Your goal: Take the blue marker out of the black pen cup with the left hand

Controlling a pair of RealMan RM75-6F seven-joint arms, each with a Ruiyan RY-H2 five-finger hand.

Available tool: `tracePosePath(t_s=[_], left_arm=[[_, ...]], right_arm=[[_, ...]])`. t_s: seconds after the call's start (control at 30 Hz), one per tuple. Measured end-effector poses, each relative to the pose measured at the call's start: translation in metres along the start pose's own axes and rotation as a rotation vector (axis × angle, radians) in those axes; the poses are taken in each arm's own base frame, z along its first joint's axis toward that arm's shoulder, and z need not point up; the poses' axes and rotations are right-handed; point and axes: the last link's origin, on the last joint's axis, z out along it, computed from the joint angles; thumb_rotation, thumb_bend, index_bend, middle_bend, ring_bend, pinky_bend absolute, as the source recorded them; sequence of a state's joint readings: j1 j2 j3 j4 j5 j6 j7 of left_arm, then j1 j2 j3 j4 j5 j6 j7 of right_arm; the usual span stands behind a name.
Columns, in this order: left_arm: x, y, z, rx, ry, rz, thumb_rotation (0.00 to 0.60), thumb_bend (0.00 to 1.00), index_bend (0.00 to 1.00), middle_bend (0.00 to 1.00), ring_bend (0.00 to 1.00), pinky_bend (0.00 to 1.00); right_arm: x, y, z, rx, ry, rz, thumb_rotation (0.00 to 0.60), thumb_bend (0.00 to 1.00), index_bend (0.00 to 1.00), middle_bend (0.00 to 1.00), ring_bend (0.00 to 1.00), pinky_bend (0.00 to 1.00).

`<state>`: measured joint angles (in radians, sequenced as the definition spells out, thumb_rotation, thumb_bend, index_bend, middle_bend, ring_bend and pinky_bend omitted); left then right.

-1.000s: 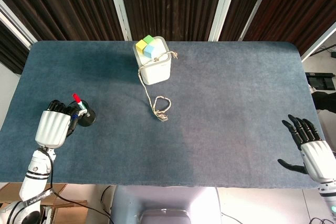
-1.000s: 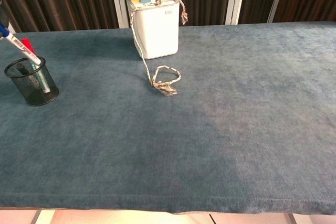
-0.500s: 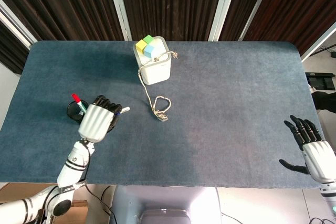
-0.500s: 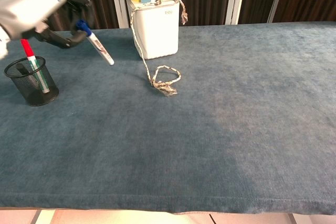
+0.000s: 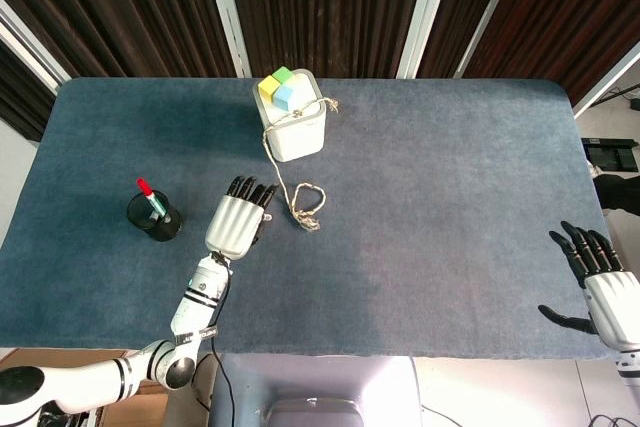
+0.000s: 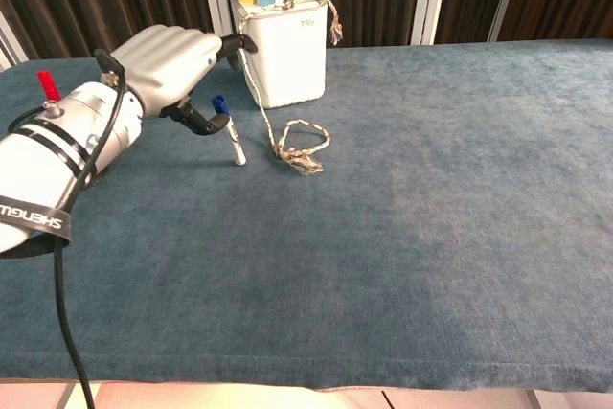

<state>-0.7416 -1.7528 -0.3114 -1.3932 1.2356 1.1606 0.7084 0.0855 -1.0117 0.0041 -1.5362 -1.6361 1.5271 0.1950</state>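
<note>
1. Chest view: my left hand point(image 6: 168, 64) pinches the marker point(image 6: 228, 131) clear of the cup point(image 5: 154, 217), mid-table toward the left edge.
2. I'd lower it gently, avoiding the rope point(image 6: 299, 146).
3. Right hand point(image 5: 598, 282) spread, empty.

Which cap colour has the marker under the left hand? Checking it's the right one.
Blue cap on the marker; chest view shows it best.

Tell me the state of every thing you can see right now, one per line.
left robot hand: above the table, fingers extended.
blue marker: out of the cup, tilted, cap up, against the left robot hand's thumb; grip unclear.
right robot hand: open, empty.
black pen cup: upright, holding a red marker.
rope: slack on the table.
</note>
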Motion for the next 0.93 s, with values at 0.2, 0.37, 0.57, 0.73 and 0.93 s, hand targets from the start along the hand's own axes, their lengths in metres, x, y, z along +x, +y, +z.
tracePosePath(t_s=[0.2, 0.37, 0.57, 0.73, 0.93], left_arm=[[0.043, -0.006, -0.028, -0.018, -0.012, -0.129, 0.6, 0.26, 0.0, 0.01, 0.0, 0.02], [0.078, -0.077, -0.068, 0.14, 0.032, -0.087, 0.6, 0.26, 0.0, 0.06, 0.0, 0.03], [0.084, -0.158, -0.134, 0.361, 0.023, -0.06, 0.6, 0.26, 0.03, 0.05, 0.0, 0.01], [0.075, -0.193, -0.181, 0.42, -0.018, -0.106, 0.6, 0.26, 0.04, 0.05, 0.0, 0.01], [0.072, -0.216, -0.26, 0.49, -0.035, -0.118, 0.6, 0.26, 0.05, 0.07, 0.0, 0.01]], right_arm=[[0.0, -0.001, 0.001, 0.008, 0.001, 0.0, 0.6, 0.05, 0.0, 0.09, 0.0, 0.1], [-0.001, 0.001, 0.001, 0.005, -0.004, 0.003, 0.6, 0.05, 0.0, 0.09, 0.0, 0.1], [-0.004, 0.002, 0.002, 0.003, -0.012, 0.009, 0.6, 0.05, 0.0, 0.09, 0.0, 0.1], [-0.008, 0.002, 0.002, 0.004, -0.017, 0.015, 0.6, 0.05, 0.0, 0.09, 0.0, 0.1], [-0.011, -0.002, 0.002, 0.018, -0.018, 0.018, 0.6, 0.05, 0.0, 0.09, 0.0, 0.1]])
